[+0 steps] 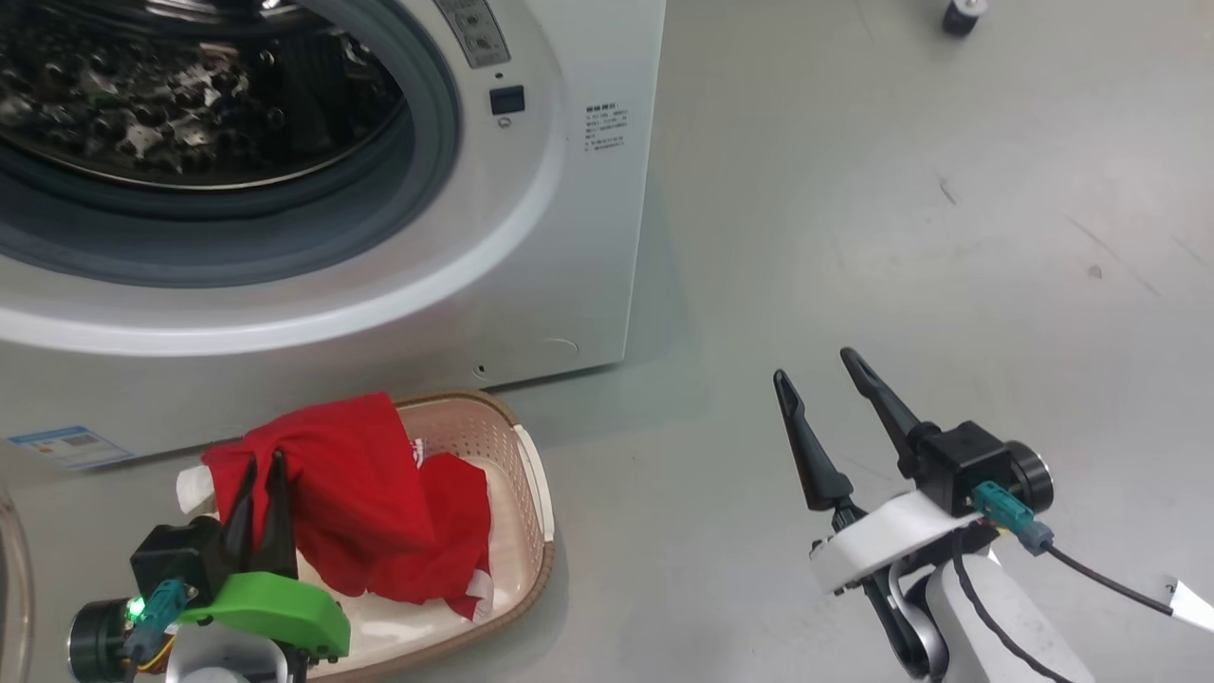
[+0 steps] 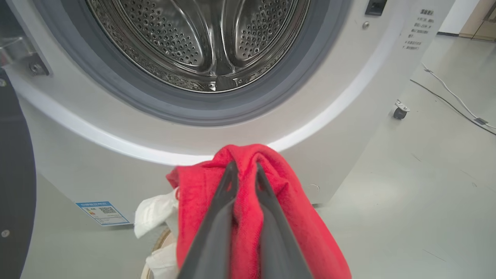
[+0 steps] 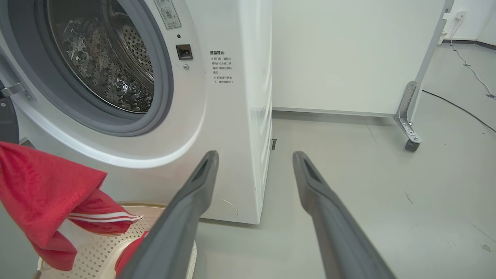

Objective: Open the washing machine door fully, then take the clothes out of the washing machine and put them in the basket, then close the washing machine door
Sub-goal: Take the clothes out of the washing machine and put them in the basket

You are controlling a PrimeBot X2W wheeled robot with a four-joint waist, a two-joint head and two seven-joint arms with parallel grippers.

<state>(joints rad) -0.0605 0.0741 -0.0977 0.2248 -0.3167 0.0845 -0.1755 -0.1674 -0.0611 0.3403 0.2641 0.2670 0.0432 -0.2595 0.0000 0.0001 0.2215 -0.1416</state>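
My left gripper (image 1: 265,467) is shut on the red clothes (image 1: 365,493), holding them bunched over the cream basket (image 1: 531,474) in front of the washing machine (image 1: 569,237). In the left wrist view the fingers (image 2: 228,182) pinch the red fabric (image 2: 294,205) below the open drum (image 2: 201,42). The door's black rim (image 2: 15,174) shows at the left edge. My right gripper (image 1: 818,368) hangs open over the bare floor, right of the basket. In the right wrist view, red cloth (image 3: 42,190) drapes above the basket (image 3: 162,211).
A white panel on a castor (image 3: 411,144) stands right of the machine. Cables (image 2: 453,97) run across the grey floor at the far right. A blue sticker (image 1: 68,446) marks the machine's lower front.
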